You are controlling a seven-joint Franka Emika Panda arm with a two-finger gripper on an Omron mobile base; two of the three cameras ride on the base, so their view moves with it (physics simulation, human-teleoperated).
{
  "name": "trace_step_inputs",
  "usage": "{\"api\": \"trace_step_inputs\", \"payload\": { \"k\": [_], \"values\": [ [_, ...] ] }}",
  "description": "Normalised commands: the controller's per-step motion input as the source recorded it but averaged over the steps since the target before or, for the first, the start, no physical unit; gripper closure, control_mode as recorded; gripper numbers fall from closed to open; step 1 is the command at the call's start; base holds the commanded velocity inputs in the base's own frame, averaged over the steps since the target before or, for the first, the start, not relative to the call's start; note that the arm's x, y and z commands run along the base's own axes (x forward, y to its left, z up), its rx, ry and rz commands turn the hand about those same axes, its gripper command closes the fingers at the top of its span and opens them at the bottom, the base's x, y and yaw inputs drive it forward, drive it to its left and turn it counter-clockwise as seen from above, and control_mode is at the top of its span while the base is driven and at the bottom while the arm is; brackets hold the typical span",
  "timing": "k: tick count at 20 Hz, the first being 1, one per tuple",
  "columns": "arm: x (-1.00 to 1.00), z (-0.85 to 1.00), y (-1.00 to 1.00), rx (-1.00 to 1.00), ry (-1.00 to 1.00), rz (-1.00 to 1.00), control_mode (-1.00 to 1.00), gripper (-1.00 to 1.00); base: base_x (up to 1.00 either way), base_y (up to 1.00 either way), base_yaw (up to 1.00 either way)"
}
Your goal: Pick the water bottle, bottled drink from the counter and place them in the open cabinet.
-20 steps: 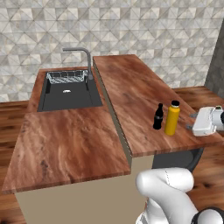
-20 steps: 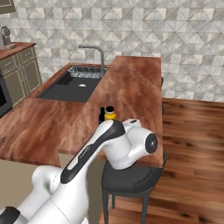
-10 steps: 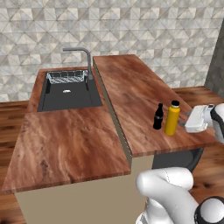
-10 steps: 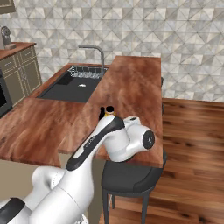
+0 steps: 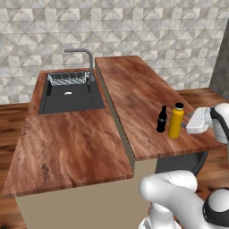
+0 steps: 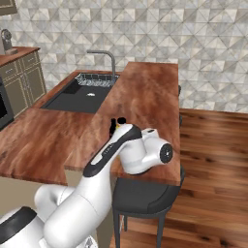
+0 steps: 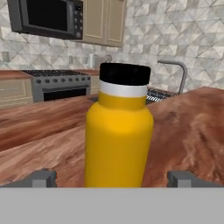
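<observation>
The yellow water bottle (image 5: 175, 121) with a black cap stands upright near the right edge of the reddish-brown counter (image 5: 134, 94). The slim black bottled drink (image 5: 161, 119) stands close on its left. My gripper (image 5: 191, 127) hovers level with the yellow bottle, just to its right, jaws open and empty. In the hand view the water bottle (image 7: 118, 140) looms close and centred, with one fingertip (image 7: 41, 178) apart from it on each side. From the right base, my arm covers all but the bottle's cap (image 6: 121, 120). The open cabinet is out of view.
A black sink (image 5: 71, 95) with a faucet (image 5: 85, 60) and a wire rack lies at the back left. A dark stool (image 6: 140, 196) sits under the counter's right edge. A stove (image 7: 57, 85) and microwave (image 7: 46, 17) stand beyond.
My gripper has moved left along the counter's right edge, closing in on the yellow bottle. Its jaws stayed open. Both bottles have stayed put.
</observation>
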Motion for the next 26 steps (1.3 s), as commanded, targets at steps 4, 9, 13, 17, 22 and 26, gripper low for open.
{"api": "trace_step_inputs", "payload": {
  "k": [4, 9, 13, 17, 22, 26],
  "values": [
    [0.28, -0.15, -0.12, 0.0, 0.0, -0.02, -1.0, -1.0, 0.0, 0.0, 0.0],
    [0.18, -0.11, -0.04, 0.0, 0.0, -0.02, -1.0, -1.0, 0.0, 0.0, 0.0],
    [0.0, -0.07, 0.0, 0.0, -0.01, 0.0, -1.0, -1.0, 0.0, 0.0, 0.0],
    [0.0, -0.07, 0.0, 0.0, 0.0, 0.0, -1.0, -1.0, 0.0, 0.0, 0.0],
    [0.0, -0.04, 0.0, 0.0, 0.0, 0.0, -1.0, -1.0, 0.0, 0.0, 0.0],
    [-0.05, -0.01, 0.01, 0.0, -0.04, 0.0, -1.0, -1.0, 0.0, 0.0, 0.0]
  ]
}}
